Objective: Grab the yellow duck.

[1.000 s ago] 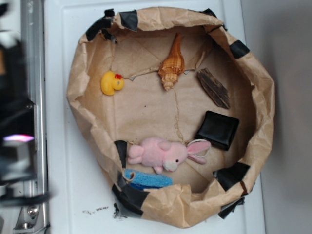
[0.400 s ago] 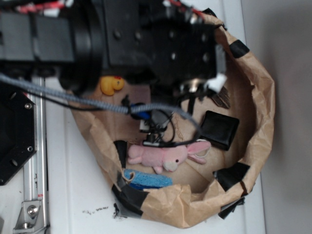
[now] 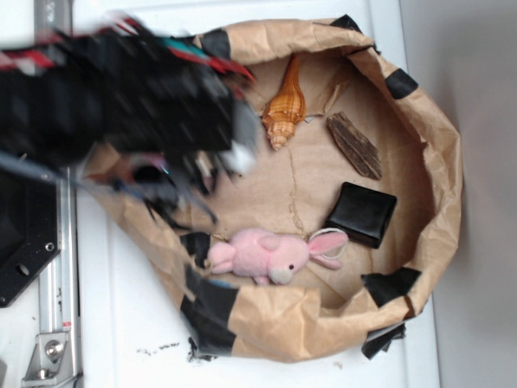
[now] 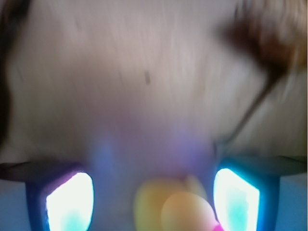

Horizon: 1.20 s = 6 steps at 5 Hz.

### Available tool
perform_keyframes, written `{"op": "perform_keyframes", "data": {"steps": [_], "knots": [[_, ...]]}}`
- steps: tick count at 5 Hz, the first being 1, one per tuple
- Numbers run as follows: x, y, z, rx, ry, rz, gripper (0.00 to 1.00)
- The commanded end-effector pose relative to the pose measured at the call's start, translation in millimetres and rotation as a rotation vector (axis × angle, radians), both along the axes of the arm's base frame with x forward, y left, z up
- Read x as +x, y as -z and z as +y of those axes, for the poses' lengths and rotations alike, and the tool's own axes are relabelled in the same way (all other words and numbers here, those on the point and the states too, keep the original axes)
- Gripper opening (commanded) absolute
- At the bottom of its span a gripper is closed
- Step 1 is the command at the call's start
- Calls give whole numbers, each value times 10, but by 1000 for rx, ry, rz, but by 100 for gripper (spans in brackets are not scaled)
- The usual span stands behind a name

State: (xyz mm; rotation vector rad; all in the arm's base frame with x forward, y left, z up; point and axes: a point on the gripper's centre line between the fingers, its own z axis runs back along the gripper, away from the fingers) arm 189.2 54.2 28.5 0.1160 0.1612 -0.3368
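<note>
In the exterior view no brand, label or writing can be read anywhere. The robot arm is a motion-blurred black mass with red and teal wires, lying over the upper left of the brown paper bowl, whose rim is patched with black tape. It hides that corner of the bowl completely, so the yellow duck cannot be seen here, and the gripper itself is lost in the blur. Clear of the arm lie an orange-tan seashell, a dark piece of wood, a black square pad and a pink plush bunny.

The wrist view is heavily blurred. The gripper stands spread: its two fingertips glow white and cyan at the bottom corners, well apart. Between them, cut off by the lower edge, sits the yellow duck, a soft yellow-orange blob with a touch of pink-red at its right; whether either fingertip touches it cannot be told. Beyond is tan paper, with a dark smudge at upper right too blurred to identify.
</note>
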Motion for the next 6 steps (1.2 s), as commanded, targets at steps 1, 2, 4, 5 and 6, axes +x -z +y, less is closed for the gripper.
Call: {"op": "perform_keyframes", "data": {"steps": [1, 2, 4, 5, 6], "knots": [[178, 150, 391, 12, -49, -35, 0], [168, 144, 370, 19, -44, -48, 0], [106, 86, 341, 31, -42, -80, 0], [134, -99, 311, 29, -63, -124, 0], [365, -592, 9, -61, -207, -325, 0]]}}
